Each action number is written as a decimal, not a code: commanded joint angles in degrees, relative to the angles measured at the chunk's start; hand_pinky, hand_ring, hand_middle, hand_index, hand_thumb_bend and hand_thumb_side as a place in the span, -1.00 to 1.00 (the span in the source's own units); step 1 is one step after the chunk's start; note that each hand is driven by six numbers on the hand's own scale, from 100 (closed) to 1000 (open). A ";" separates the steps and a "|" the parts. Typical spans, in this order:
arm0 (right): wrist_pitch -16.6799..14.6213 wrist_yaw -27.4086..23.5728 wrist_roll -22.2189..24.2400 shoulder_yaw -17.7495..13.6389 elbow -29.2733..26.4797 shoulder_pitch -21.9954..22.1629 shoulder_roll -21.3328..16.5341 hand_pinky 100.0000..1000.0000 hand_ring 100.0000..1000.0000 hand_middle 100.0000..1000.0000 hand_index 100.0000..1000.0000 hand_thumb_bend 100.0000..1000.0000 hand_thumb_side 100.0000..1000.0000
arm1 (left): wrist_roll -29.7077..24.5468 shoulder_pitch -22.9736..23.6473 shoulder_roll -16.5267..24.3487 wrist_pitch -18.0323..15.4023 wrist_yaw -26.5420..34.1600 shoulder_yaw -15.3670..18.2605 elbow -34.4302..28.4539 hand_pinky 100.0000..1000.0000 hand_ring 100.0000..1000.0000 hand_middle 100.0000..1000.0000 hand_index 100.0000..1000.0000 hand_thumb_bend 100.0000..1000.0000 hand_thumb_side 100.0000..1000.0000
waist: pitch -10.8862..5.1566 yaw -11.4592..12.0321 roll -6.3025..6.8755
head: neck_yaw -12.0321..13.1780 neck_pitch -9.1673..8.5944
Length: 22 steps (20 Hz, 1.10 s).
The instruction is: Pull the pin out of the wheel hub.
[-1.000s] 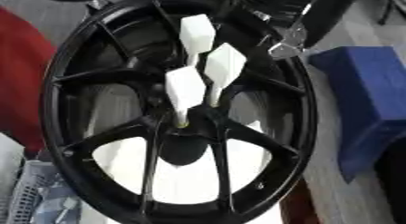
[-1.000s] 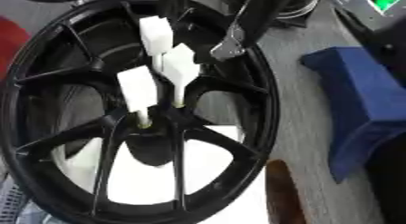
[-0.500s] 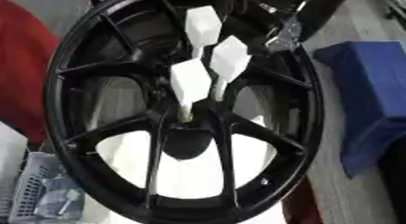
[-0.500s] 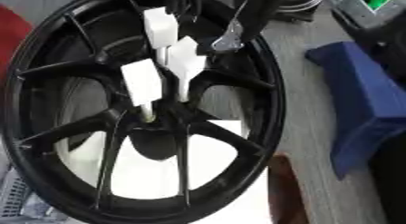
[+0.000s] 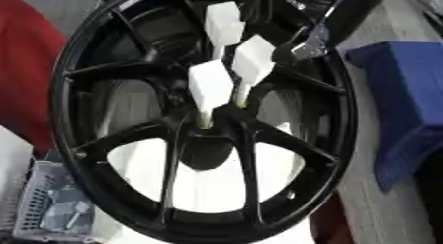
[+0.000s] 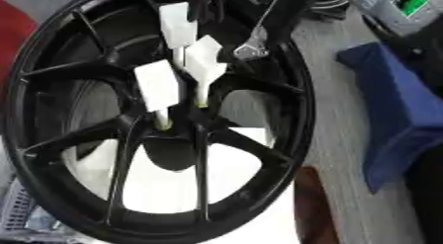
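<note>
1. A black wheel hub (image 5: 203, 139) with thin spokes fills most of both views, lying slightly askew on a pale counter (image 6: 337, 139) whose white surface shows through the lower spoke gaps.
2. Three white pins stand in the middle of the hub — each a chunky, block-shaped white head on a thin stem that goes down into a hole around the centre bore.
3. The nearest pin (image 5: 210, 87) sits to the left of the centre, its stem reaching down to the hub face just above the dark centre bore (image 5: 203, 156).
4. The middle pin (image 5: 252, 62) stands just to its right and a little farther back; the far pin (image 5: 223, 23) stands behind both, near the top of the hub.
5. All three pins are seated in the hub; none is lifted clear of it.
6. The right hand (image 5: 303, 45) comes in from the upper right, dark with a silver part, and hangs over the hub's upper right spokes just beside the head of the middle pin.
7. Whether its fingers are open or closed around anything — I cannot tell, since they blend into the black spokes.
8. A blue cloth-like object (image 6: 394, 109) lies to the right of the hub, and a red surface (image 5: 22, 75) shows at the left edge.
9. A grey mesh basket (image 5: 52, 208) sits at the lower left corner.
</note>
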 commanded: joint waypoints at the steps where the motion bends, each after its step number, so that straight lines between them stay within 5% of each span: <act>1: -0.04 -0.61 0.28 -0.38 -0.20 -0.34 -0.89 0.58 0.22 0.25 0.51 -0.47 -0.58 | 0.20 -0.74 0.57 0.03 0.05 0.50 -1.10 0.45 0.28 0.01 0.36 -0.64 0.24 | -0.98 0.05 0.39 | -0.32 0.02; 22: -0.83 -1.43 3.14 0.51 0.57 1.08 -0.42 0.65 0.36 0.28 0.54 -0.43 -0.53 | 0.51 -1.38 0.12 0.11 0.26 0.59 -1.50 0.45 0.27 0.00 0.36 -0.63 0.23 | -0.48 0.72 0.23 | -0.56 0.66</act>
